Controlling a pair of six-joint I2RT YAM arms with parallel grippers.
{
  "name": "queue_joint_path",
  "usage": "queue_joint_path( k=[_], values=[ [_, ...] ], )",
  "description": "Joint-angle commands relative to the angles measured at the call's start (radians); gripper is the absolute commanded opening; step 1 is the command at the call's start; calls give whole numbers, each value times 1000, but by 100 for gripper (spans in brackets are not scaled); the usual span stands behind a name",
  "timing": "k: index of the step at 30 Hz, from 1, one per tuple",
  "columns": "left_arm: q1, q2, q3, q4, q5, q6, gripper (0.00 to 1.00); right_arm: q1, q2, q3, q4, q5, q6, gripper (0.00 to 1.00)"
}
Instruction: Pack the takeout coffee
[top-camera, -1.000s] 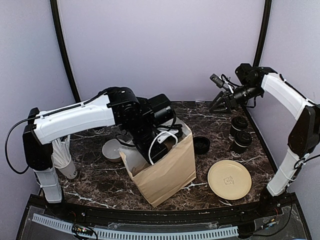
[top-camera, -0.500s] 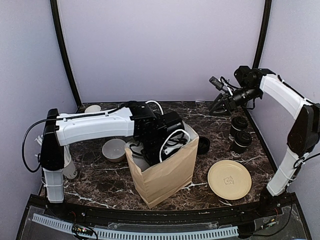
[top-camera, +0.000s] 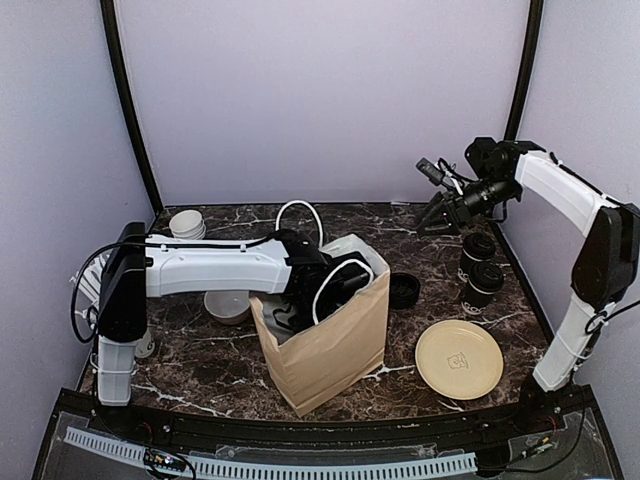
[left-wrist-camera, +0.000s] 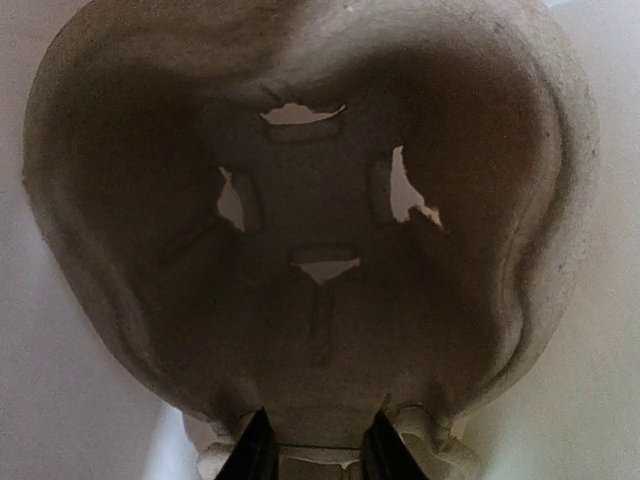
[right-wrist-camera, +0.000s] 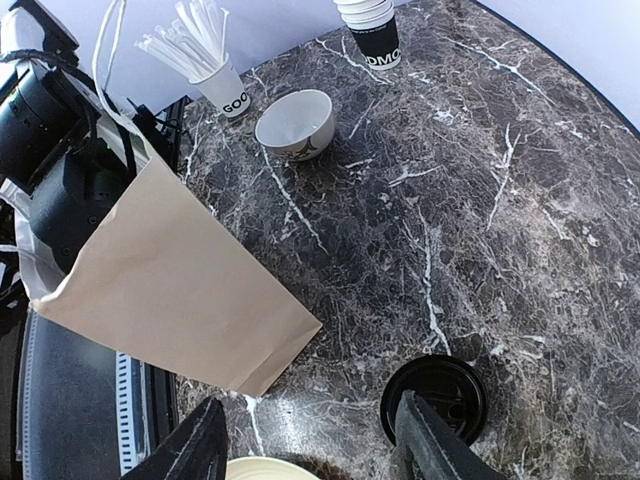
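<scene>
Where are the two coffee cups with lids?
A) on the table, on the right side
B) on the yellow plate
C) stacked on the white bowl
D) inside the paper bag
A. Both lidded cups stand side by side on the table at the right, outside the bag and behind the plate.

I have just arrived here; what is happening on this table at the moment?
The left gripper is down inside the brown paper bag, and its fingers seem to pinch the edge of a moulded pulp cup carrier. The right gripper hovers open above the table, holding nothing. The two lidded coffee cups stand right of the bag, not yet packed.
</scene>
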Motion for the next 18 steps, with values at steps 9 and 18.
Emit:
queue_joint_path(
  k=[9, 18],
  values=[
    [1, 31, -56, 47, -34, 19, 26, 0, 18, 5, -23, -31, -12, 57],
    [1, 7, -44, 26, -39, 15, 42, -1, 9, -4, -23, -32, -9, 57]
  ],
)
